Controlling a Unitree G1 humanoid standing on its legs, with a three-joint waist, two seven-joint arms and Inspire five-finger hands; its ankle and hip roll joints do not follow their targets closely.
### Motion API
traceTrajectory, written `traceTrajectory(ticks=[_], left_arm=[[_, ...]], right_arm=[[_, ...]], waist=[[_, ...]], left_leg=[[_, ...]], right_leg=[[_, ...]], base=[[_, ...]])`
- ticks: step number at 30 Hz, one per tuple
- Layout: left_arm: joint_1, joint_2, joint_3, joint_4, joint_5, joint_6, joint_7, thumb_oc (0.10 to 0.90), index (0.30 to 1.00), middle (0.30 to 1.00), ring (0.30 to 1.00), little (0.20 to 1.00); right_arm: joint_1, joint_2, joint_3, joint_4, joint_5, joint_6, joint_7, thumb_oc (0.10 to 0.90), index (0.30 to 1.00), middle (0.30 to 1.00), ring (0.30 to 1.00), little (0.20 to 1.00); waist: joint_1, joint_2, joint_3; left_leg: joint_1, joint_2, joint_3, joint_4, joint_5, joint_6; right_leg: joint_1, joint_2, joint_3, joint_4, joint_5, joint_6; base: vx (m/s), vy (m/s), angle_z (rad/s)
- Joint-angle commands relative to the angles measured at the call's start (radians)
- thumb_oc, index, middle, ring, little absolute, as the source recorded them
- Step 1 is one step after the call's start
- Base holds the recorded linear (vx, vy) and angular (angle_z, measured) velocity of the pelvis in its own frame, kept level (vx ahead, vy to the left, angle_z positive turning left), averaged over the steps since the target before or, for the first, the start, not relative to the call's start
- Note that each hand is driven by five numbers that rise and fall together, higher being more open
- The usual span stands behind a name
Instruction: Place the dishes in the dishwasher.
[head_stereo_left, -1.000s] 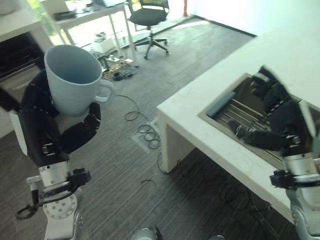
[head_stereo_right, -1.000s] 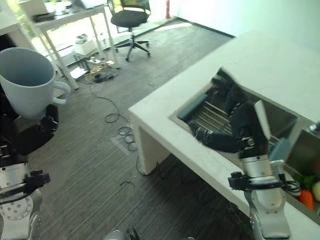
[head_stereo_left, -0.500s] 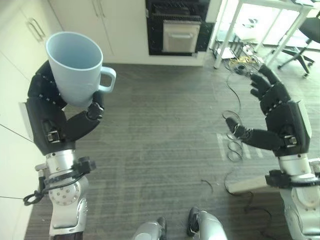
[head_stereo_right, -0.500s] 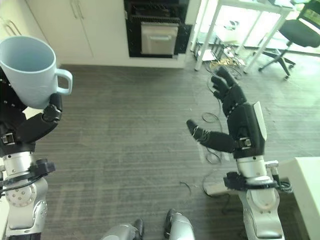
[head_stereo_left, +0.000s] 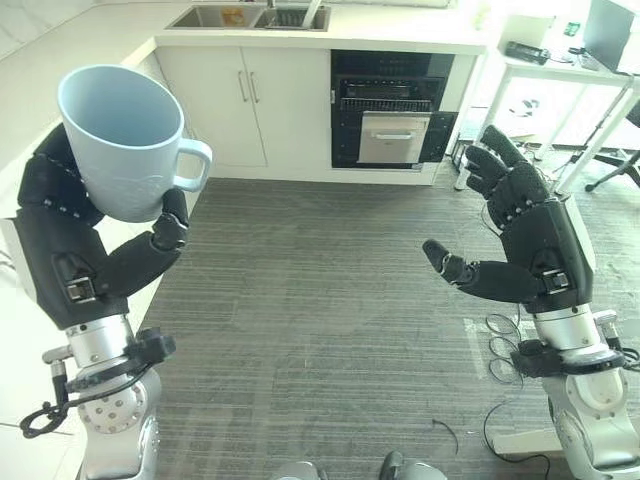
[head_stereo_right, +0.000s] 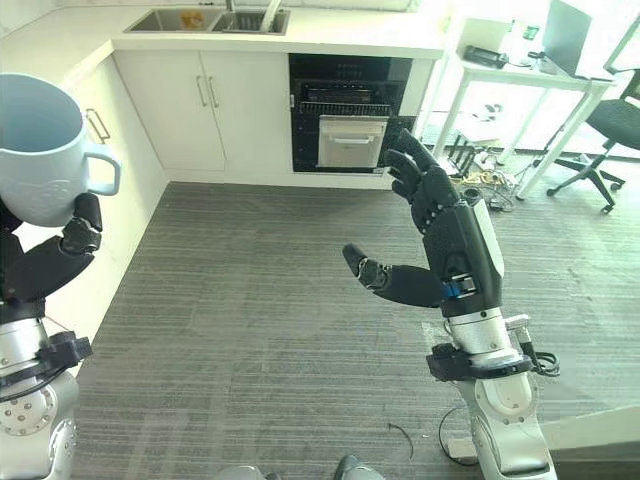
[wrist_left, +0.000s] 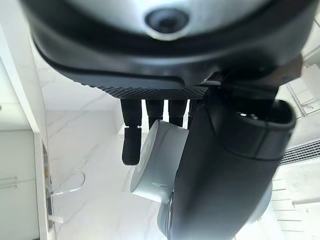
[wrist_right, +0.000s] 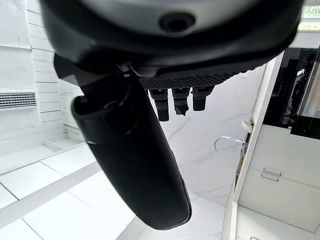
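A pale blue mug (head_stereo_left: 128, 140) is held upright in the left hand (head_stereo_left: 75, 250), raised at the left side, with the fingers wrapped round its back and the thumb pressed against the front just under the handle. The mug's mouth is turned upward and nothing can be seen inside it. The right hand (head_stereo_left: 530, 245) is held up at the right side, spread wide, fingers straight and thumb stuck out sideways, nothing gripped. Grey striped floor (head_stereo_left: 320, 300) is seen below and between both hands. Farther back, white cabinets (head_stereo_left: 245, 110) are lined up under a worktop (head_stereo_left: 400, 35) with a sink (head_stereo_left: 245, 15) set into it, and a black oven (head_stereo_left: 390, 105) is built in beside them. A white desk (head_stereo_right: 520, 75) and an office chair (head_stereo_right: 610, 125) can be made out at far right.
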Motion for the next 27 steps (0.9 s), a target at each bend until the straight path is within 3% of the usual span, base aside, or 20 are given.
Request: traceTrajectory(ticks=[1,11,12,17,22,27], left_arm=[[-0.049,0.065,0.034,-0.092,0.024,-0.083,-0.020,0.400,0.300,0.300,0.300,0.300],[-0.052,0.066,-0.019,-0.065,0.013,-0.123,-0.037,0.400,0.300,0.300,0.300,0.300],[-0.095,0.082,-0.072,-0.040,0.025,-0.105,-0.040,0.400,0.300,0.300,0.300,0.300],[-0.098,0.066,-0.089,-0.048,0.019,-0.091,-0.059,0.400,0.300,0.300,0.300,0.300],[-0.073,0.069,-0.076,-0.058,0.004,-0.100,-0.049,0.400,0.300,0.300,0.300,0.300],[-0.038,0.056,-0.055,-0.072,-0.019,-0.112,-0.044,0.400,0.300,0.300,0.300,0.300]], right_arm=[[-0.026,-0.009,-0.060,-0.077,0.043,-0.086,-0.025,0.800,0.900,0.900,0.900,0.900],[0.026,-0.015,-0.094,-0.071,0.043,-0.098,-0.023,0.800,0.900,0.900,0.900,0.900],[0.031,0.029,-0.056,-0.039,0.024,-0.084,0.002,0.800,0.900,0.900,0.900,0.900],[0.008,0.007,-0.059,-0.038,0.028,-0.083,-0.028,0.800,0.900,0.900,0.900,0.900],[0.021,-0.004,-0.067,-0.054,0.030,-0.064,-0.026,0.800,0.900,0.900,0.900,0.900],[0.041,-0.019,-0.085,-0.053,0.050,-0.069,0.000,0.800,0.900,0.900,0.900,0.900]], waist=[[-0.007,-0.002,-0.079],[-0.082,-0.003,-0.096],[-0.098,-0.013,-0.042],[-0.082,-0.026,-0.071],[-0.083,-0.021,-0.079],[-0.078,-0.026,-0.070]], left_leg=[[-0.062,0.087,-0.029,-0.005,-0.049,-0.073],[-0.051,0.091,0.007,-0.005,-0.065,-0.059],[-0.067,0.005,-0.009,-0.005,-0.073,-0.005],[-0.075,0.012,0.017,-0.005,-0.079,-0.003],[-0.054,0.026,0.030,-0.005,-0.088,-0.002],[-0.024,0.035,0.046,-0.005,-0.047,-0.023]], right_leg=[[0.092,-0.024,-0.009,-0.013,-0.148,0.106],[0.041,0.017,0.079,-0.013,-0.136,0.096],[-0.016,0.008,0.094,-0.013,-0.048,0.133],[-0.007,0.013,0.090,-0.013,-0.083,0.118],[0.019,0.038,0.094,-0.013,-0.118,0.098],[0.035,0.059,0.097,-0.013,-0.134,0.063]], base=[[0.02,-0.040,-0.02],[0.01,-0.038,-0.31],[0.03,-0.051,-0.18],[0.05,-0.097,0.07],[0.10,-0.164,-0.04],[0.13,-0.209,-0.13]])
